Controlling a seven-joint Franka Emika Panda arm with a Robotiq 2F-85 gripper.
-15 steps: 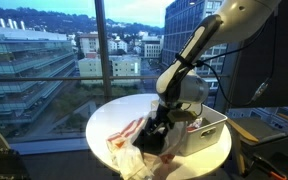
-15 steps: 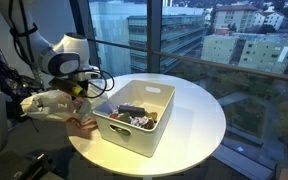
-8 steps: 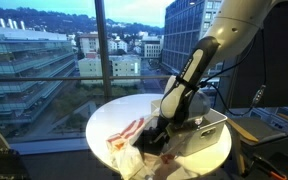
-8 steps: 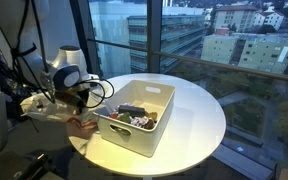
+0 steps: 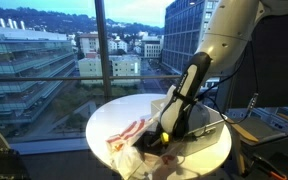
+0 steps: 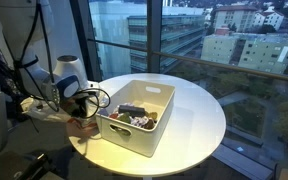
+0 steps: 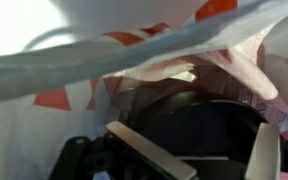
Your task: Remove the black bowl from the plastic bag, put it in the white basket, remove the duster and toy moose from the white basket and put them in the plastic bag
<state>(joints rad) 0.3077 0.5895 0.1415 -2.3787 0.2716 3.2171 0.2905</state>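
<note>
1. Gripper (image 7: 192, 128): in the wrist view its two fingers stand wide apart, released, with nothing clamped between them. They are down inside the mouth of the plastic bag (image 7: 134, 50).
2. Black bowl (image 7: 214, 150): it lies inside the bag, directly under the spread fingers. Whether the fingers touch its rim cannot be told. It is visible as a dark shape in the bag's mouth in one exterior view; in the other, bag and arm cover it.
3. Plastic bag: pale film with orange-red print, crumpled. In an exterior view it lies at the near left of the table (image 5: 129, 142). In an exterior view it sits at the left edge of the tabletop (image 6: 42, 107), just beside the basket.
4. Arm: in an exterior view it slopes down from the upper right into the bag (image 5: 189, 85). In an exterior view its wrist (image 6: 69, 75) is low over the bag, left of the basket.
5. White basket: upright on the table, right of the bag and partly behind the arm (image 5: 210, 124). In an exterior view it stands left of centre (image 6: 134, 137).
6. Basket contents: a dark elongated item (image 6: 132, 108) and smaller pieces lie inside. They are too small to identify, so duster and toy moose cannot be told apart.
7. Table: round and white (image 6: 199, 110), set before a window (image 5: 44, 50).
</note>
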